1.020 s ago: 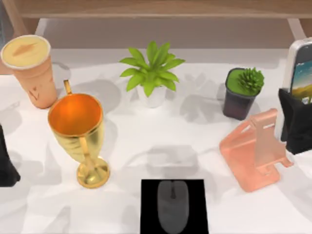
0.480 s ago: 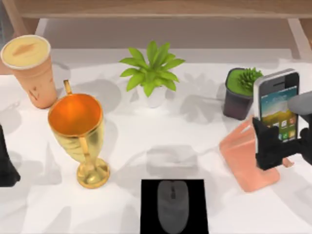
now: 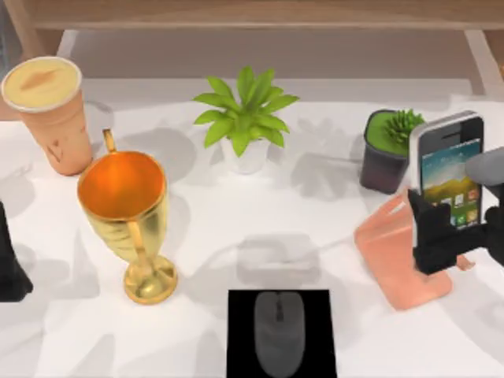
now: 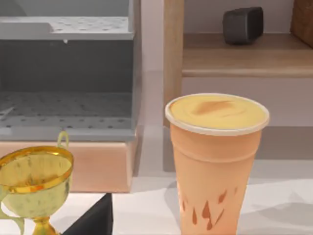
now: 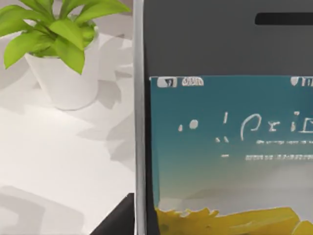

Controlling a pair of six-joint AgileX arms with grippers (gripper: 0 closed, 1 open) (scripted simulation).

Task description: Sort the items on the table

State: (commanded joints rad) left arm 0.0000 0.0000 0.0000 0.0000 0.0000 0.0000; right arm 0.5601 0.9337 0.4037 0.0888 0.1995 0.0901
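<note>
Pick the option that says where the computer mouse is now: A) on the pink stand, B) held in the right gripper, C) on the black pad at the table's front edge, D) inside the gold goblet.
C: the top view shows the mouse lying on the black pad, while the right gripper holds the smartphone.

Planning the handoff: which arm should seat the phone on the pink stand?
Right: its claw is shut on the smartphone, directly over the pink stand. The left claw sits parked at the table's left edge.
</note>
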